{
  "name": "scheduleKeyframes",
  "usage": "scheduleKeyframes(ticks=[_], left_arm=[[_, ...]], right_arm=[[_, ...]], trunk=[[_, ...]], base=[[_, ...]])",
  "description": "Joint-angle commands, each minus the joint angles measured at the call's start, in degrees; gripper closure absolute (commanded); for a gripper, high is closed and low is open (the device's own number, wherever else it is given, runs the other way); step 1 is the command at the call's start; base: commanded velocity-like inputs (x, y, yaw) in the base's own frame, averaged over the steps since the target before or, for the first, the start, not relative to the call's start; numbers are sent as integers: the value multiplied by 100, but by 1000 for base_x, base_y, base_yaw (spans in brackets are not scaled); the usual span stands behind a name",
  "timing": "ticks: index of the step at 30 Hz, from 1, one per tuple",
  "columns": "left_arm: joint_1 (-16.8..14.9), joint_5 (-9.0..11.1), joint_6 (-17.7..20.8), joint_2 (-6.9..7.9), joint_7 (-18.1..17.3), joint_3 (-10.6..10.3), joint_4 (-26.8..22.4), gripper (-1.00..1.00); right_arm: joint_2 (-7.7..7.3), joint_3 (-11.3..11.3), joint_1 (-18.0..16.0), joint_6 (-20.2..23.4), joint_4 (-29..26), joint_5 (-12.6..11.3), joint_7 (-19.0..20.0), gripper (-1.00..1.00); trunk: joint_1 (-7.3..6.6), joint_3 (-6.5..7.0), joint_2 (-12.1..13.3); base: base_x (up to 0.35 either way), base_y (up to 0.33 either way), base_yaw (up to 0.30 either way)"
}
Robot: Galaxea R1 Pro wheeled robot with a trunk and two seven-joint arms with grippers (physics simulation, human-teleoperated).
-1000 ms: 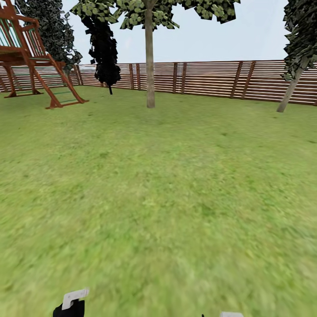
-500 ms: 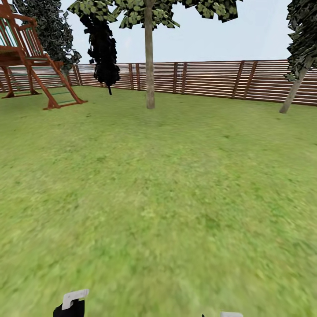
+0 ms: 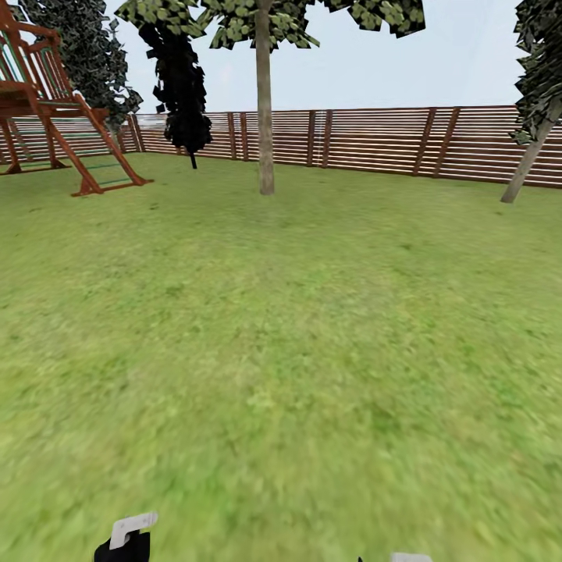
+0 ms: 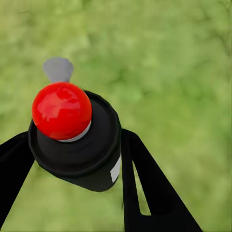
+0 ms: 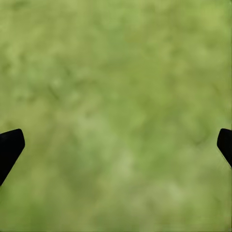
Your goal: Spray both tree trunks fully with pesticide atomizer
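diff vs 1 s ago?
The whole head view has shifted: the tree trunk sits slightly lower, the playset slides left and the leaning tree right, so the robot is rolling forward. Unchanged: left end effector clamps the atomizer; right end effector open.

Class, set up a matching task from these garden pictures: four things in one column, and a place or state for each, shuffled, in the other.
1. pesticide atomizer
2. right gripper
3. playset
4. upright tree trunk

A. straight ahead, before the fence
B. open over grass
C. held in the left gripper
D. far left on the lawn

Pairs: 1-C, 2-B, 3-D, 4-A
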Motion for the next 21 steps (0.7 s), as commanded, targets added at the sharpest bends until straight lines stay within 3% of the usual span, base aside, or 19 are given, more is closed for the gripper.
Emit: scheduleKeyframes(ticks=[1, 21], left_arm=[[-3, 31, -17, 1, -5, -12, 4, 100], [-3, 31, -17, 1, -5, -12, 2, 100]], right_arm=[[-3, -51, -3, -18, 4, 33, 28, -100], [4, -49, -5, -17, 4, 33, 28, -100]], trunk=[[3, -5, -2], [3, -5, -2]], base=[[339, 0, 0], [339, 0, 0]])
